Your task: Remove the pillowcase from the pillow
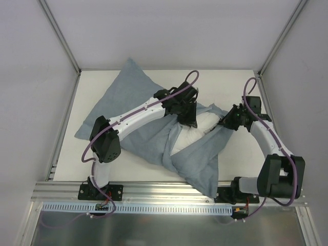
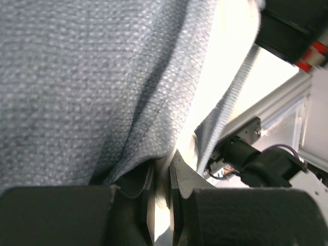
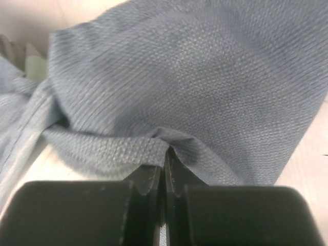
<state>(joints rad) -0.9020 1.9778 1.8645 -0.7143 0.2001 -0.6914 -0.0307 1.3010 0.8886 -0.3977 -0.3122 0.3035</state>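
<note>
— So where is the pillowcase?

— Sprawled blue-grey face up across the table. It runs from a far corner that rises past the table's far edge to a near corner lying over the near edge onto the metal rail. It is flat on the left, and rumpled and bunched in the middle.

— And the pillow?

— Only a white patch shows, right of centre, where the cover gapes open. Blue-grey cloth lies around it on every side.

— What about the left gripper?

— It is down at the far edge of that white patch. In its wrist view the jaws are narrow, nearly together. A pale strip of cloth lies between them and runs up into the white of the pillow. A fold of the pillowcase is pressed in beside them. It reads as pinching the pillow.

— The right gripper?

— At the right edge of the white patch, toward the table's right side. Its jaws are closed tight on a ridge of the blue-grey weave, which bunches up from the fingertips. No gap to speak of.

— Any of the patchwork face?

— A sliver of green and beige at the left edge of the right wrist view, beside a hem. Too little to tell more.

— Are the two grippers touching?

— No, they are apart, with the white patch between them.
</note>
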